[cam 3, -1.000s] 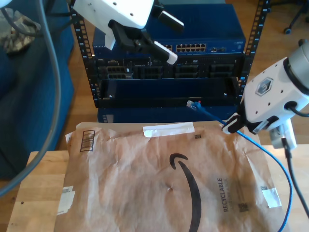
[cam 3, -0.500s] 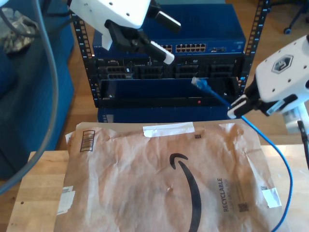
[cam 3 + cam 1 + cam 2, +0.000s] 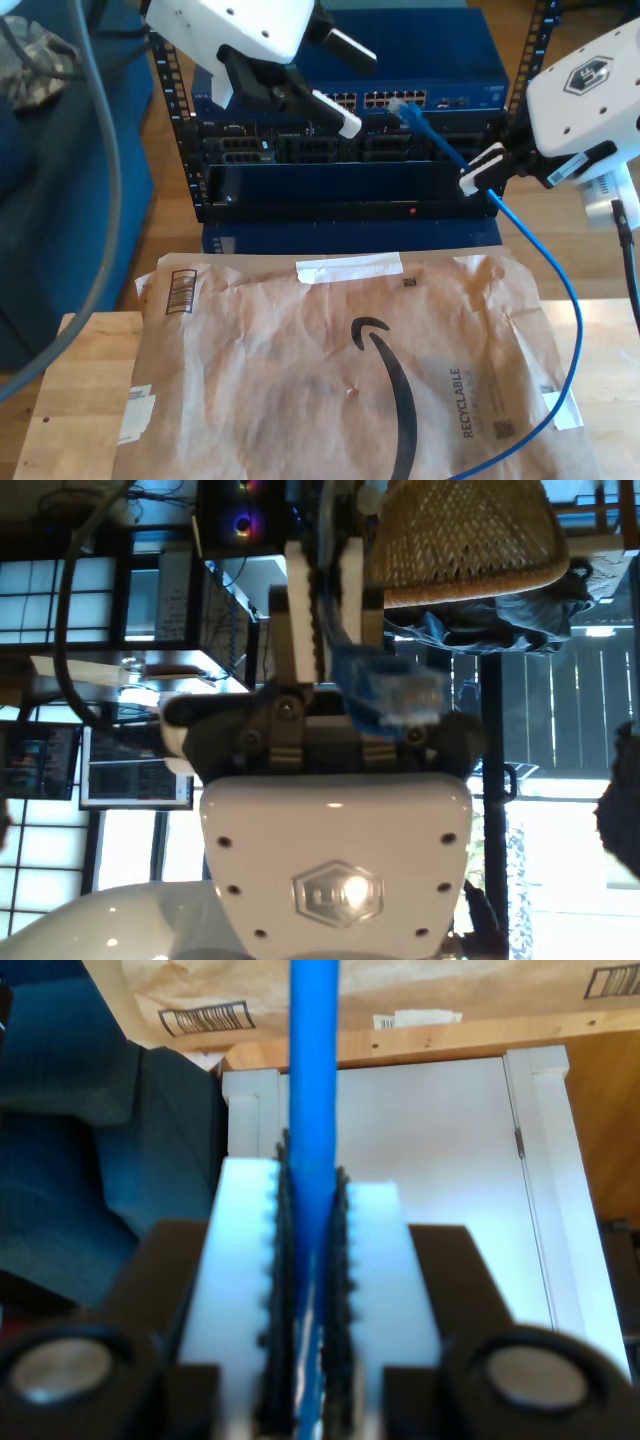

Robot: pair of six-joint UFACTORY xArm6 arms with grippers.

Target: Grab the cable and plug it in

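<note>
The bright-blue cable runs from the table up to my second gripper at the exterior view's right, which is shut on it a short way behind the plug. The plug hangs in front of the port row of the blue switch. In the second wrist view the cable stands clamped between the white pads. The first wrist view faces my second gripper head-on, the plug a blur before it. My first gripper hovers at the exterior view's upper left, fingers apart and empty.
A dark rack with several drive bays stands behind the wooden table. A large brown paper mailer covers most of the tabletop. A thick grey arm cable hangs down the exterior view's left.
My second gripper has risen and carried the plug from the rack's lower shelf level up to the switch's port row. The first arm has barely moved.
</note>
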